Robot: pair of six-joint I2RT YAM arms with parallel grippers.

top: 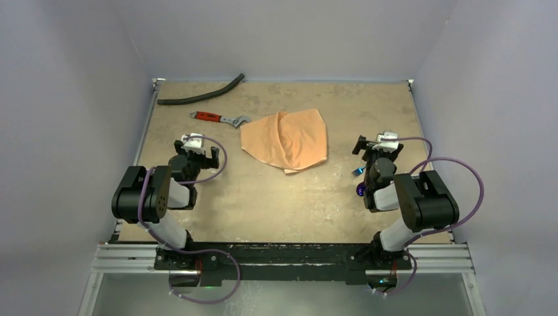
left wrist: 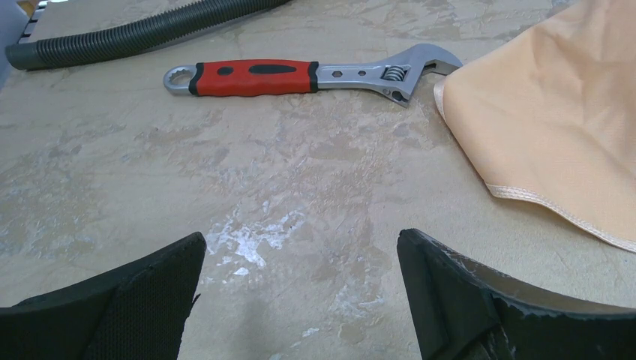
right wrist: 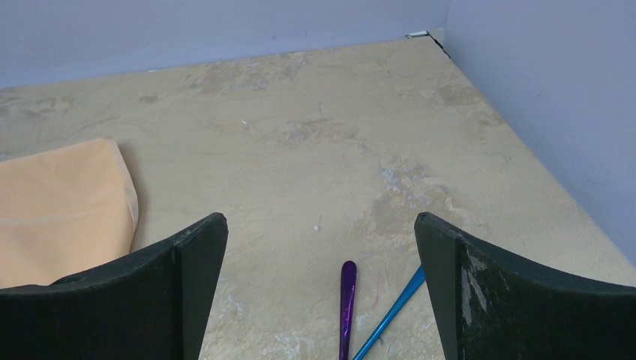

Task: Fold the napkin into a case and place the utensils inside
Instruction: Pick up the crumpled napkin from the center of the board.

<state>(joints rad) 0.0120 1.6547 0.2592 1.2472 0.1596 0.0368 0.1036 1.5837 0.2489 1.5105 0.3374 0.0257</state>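
Count: 1 napkin [top: 284, 140], 1 blue fork [right wrist: 390, 311], 1 purple spoon [right wrist: 346, 307], 1 red-handled wrench [left wrist: 300, 76], 1 black hose [top: 201, 92]. 2 hands: left hand [left wrist: 300, 292], right hand [right wrist: 321, 292]. 1 counter [top: 316, 204].

We hold our left gripper [top: 196, 150] and right gripper [top: 378, 146] low, one each side, both pointing far, jaws wide apart, nothing gripped.

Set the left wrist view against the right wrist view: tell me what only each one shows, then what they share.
Only the left wrist view: the red-handled wrench, the black hose and the open left hand. Only the right wrist view: the purple spoon and the blue fork lying close together, the open right hand and the back wall. Both: the peach napkin lying on the table.
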